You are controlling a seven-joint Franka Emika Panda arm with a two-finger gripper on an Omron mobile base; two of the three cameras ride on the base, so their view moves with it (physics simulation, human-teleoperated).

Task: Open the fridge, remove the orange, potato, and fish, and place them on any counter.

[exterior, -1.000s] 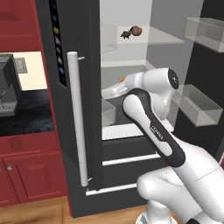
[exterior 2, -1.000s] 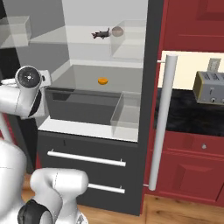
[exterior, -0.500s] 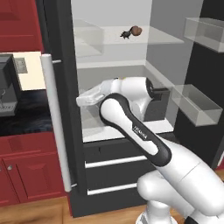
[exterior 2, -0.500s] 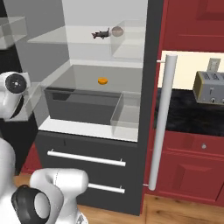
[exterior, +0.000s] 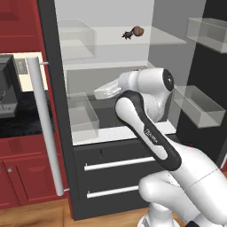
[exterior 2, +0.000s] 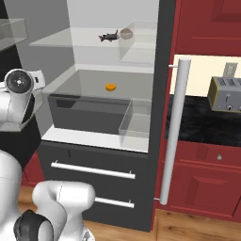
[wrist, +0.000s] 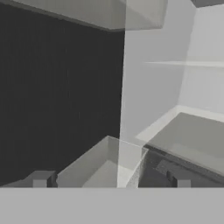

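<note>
Standing open with both doors swung wide, the fridge (exterior: 111, 133) shows its white interior and glass shelves. The potato (exterior 2: 126, 33) and the fish (exterior 2: 108, 36) lie just beside each other on the upper shelf, the fish to the potato's left in the right base view. The orange (exterior 2: 110, 87) rests on the shelf below. The gripper (wrist: 111, 178) has its fingers spread wide, holding nothing, facing a clear door bin (wrist: 103, 164).
</note>
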